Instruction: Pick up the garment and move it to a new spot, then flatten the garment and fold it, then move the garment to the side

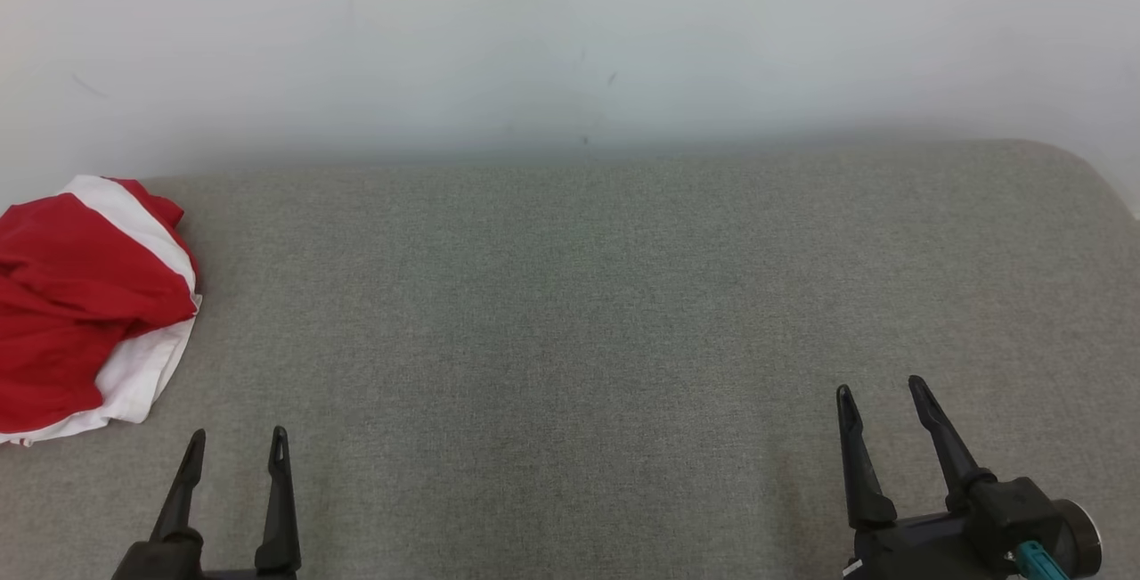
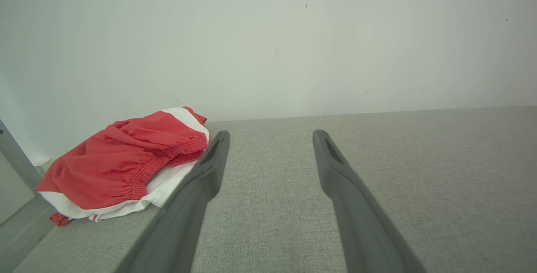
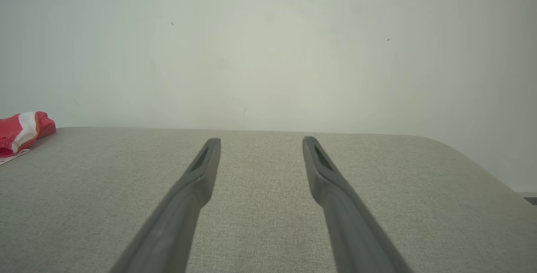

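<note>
The garment [image 1: 85, 299] is a crumpled heap of red cloth with white bands, lying at the far left of the grey fabric surface [image 1: 570, 313]. In the left wrist view the garment [image 2: 126, 164] sits ahead and to the left, partly behind one finger. My left gripper [image 1: 236, 442] stands open at the lower left, just in front of the heap and not touching it. At the lower right my right gripper [image 1: 882, 393] is open and empty, far from the cloth. The right wrist view catches an edge of the garment [image 3: 21, 132] at its far left.
A pale wall [image 1: 570, 36] rises behind the surface. The surface's right end rounds off at a corner [image 1: 1078, 161]. In the left wrist view a grey frame edge [image 2: 16, 164] runs down beside the surface's left end.
</note>
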Robot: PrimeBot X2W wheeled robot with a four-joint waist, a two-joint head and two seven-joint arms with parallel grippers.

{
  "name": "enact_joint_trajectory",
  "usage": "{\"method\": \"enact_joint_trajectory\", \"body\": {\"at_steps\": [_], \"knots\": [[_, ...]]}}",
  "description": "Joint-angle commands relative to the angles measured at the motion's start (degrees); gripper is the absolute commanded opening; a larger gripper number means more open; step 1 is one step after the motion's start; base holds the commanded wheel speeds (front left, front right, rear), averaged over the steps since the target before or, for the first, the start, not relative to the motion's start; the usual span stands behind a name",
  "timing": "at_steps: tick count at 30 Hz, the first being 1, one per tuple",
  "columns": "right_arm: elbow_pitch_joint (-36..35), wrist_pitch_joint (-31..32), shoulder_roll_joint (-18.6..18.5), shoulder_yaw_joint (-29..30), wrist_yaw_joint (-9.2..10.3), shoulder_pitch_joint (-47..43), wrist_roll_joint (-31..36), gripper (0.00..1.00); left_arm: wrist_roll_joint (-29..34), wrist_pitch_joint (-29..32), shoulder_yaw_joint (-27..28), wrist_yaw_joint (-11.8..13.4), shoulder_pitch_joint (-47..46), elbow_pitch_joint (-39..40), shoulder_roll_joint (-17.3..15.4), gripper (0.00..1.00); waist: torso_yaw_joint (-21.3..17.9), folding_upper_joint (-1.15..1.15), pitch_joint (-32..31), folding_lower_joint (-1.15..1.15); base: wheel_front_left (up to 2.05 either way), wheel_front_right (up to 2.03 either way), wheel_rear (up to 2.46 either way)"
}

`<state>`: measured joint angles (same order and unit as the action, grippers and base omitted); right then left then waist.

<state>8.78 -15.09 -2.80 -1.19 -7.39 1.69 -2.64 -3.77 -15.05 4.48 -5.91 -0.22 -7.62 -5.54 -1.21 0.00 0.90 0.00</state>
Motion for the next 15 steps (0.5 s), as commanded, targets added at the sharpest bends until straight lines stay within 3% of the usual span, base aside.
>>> {"method": "enact_joint_trajectory", "body": {"at_steps": [1,15], "knots": [[-0.14,-0.1,-0.16,0.24,-0.19,-0.47,-0.46,1.0,-0.5,-0.2,0.31,-0.01,0.49,-0.31,0.05,1.0,-0.02,0.0,-0.05,0.0,0.0,0.0,0.0],[1.73,-0.09,-0.14,-0.3,-0.19,-0.05,-6.33,1.0,-2.22,0.0,0.8,0.28,-0.44,-1.91,0.19,1.0,-0.25,0.0,-0.61,0.0,0.0,0.0,0.0]]}}
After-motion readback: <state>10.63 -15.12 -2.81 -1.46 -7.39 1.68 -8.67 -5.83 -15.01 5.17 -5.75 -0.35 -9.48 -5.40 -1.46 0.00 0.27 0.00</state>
